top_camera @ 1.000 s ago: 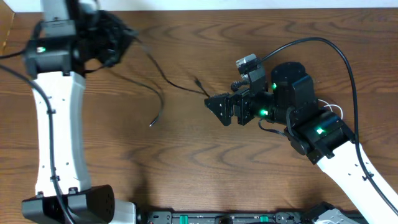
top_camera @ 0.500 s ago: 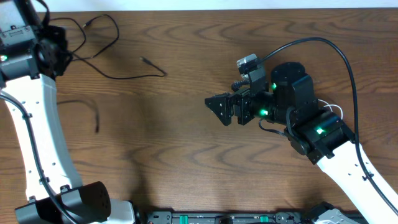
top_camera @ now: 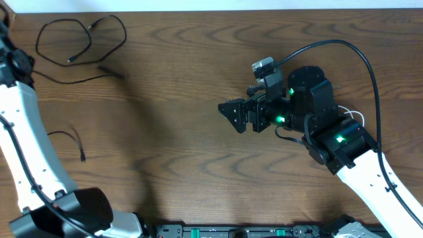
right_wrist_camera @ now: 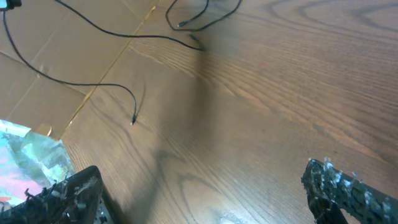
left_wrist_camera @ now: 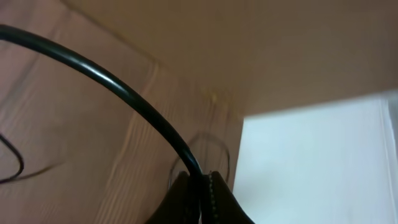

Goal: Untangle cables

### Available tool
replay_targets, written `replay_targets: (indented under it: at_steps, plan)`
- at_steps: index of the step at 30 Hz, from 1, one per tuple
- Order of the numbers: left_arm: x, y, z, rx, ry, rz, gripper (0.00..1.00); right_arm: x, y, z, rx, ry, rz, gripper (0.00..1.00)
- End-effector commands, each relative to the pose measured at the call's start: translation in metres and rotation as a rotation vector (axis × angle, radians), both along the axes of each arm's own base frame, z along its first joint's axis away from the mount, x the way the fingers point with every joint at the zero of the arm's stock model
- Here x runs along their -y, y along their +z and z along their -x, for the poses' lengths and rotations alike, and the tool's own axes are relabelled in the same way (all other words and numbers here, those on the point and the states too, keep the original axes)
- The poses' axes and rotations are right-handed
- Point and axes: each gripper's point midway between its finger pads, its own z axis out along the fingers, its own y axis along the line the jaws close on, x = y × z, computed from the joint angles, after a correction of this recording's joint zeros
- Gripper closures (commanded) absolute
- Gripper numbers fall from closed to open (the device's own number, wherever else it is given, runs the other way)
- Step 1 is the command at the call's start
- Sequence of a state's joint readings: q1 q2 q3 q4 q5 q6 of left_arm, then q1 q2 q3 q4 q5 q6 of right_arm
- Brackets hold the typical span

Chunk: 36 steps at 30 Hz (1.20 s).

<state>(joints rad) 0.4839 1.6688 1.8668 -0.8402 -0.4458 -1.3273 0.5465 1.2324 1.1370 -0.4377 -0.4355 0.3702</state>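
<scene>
One black cable (top_camera: 79, 30) lies in a loose loop at the table's far left corner; it also shows at the top of the right wrist view (right_wrist_camera: 199, 18). A second black cable (top_camera: 73, 142) trails by the left arm, its plug end free (right_wrist_camera: 133, 120). My left gripper (left_wrist_camera: 202, 186) is shut on a black cable; in the overhead view it is past the left edge. My right gripper (top_camera: 232, 114) is open and empty above mid table, far from the black cables (right_wrist_camera: 211, 199). A bit of white cord (top_camera: 355, 118) shows behind the right arm.
The table's left edge (right_wrist_camera: 112, 74) runs close to the cables, with brown cardboard beyond it. A crinkled plastic bag (right_wrist_camera: 25, 155) lies off the table. A black rail (top_camera: 231, 231) lines the front edge.
My left arm has swung far to the left and carried one black cable from mid table to the left. The two black cables have come apart. The right arm has not moved.
</scene>
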Motion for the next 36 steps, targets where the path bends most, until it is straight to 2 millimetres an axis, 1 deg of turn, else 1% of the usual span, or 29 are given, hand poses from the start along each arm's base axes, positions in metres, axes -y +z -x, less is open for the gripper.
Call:
replay_targets:
  at_steps: [1,6,9,14,18,22,25,28,29,30,32,34,36]
  plan:
    - [-0.033,-0.006,0.014,-0.092,0.083,-0.078,0.92,-0.001,0.002,0.000,0.013,0.001,0.004,0.01]
    - [-0.059,-0.024,0.024,-0.185,0.117,-0.090,0.93,0.000,0.001,0.000,0.010,-0.001,0.008,0.01]
    - [-0.074,-0.039,0.028,-0.268,0.108,-0.092,0.92,0.000,0.001,0.000,0.008,-0.002,0.010,0.01]
    - [-0.097,-0.071,0.035,-0.417,0.078,-0.075,0.92,0.001,0.000,0.000,0.008,-0.004,0.012,0.01]
    - [-0.113,-0.102,0.042,-0.538,0.046,-0.043,0.92,0.001,0.000,0.000,0.007,-0.005,0.012,0.01]
    - [-0.125,-0.128,0.050,-0.618,0.032,-0.007,0.92,0.000,-0.002,0.000,0.002,-0.005,0.015,0.01]
    - [-0.131,-0.142,0.052,-0.660,0.016,0.008,0.92,-0.001,-0.007,-0.002,-0.009,-0.004,0.021,0.01]
    - [-0.135,-0.155,0.044,-0.743,-0.089,0.001,0.93,-0.002,-0.014,-0.005,-0.035,-0.010,0.026,0.01]
    - [-0.134,-0.160,0.039,-0.757,-0.135,0.001,0.93,-0.003,-0.017,-0.006,-0.048,-0.015,0.025,0.01]
    - [-0.132,-0.169,0.028,-0.767,-0.226,0.006,0.92,-0.005,-0.021,-0.008,-0.066,-0.022,0.023,0.01]
    - [-0.124,-0.187,0.009,-0.769,-0.404,0.023,0.92,-0.006,-0.027,-0.011,-0.092,-0.030,0.024,0.01]
    - [-0.114,-0.203,-0.007,-0.763,-0.557,0.039,0.92,-0.008,-0.033,-0.013,-0.114,-0.036,0.028,0.01]
    - [-0.105,-0.214,-0.018,-0.753,-0.675,0.049,0.92,-0.008,-0.037,-0.014,-0.128,-0.039,0.031,0.01]
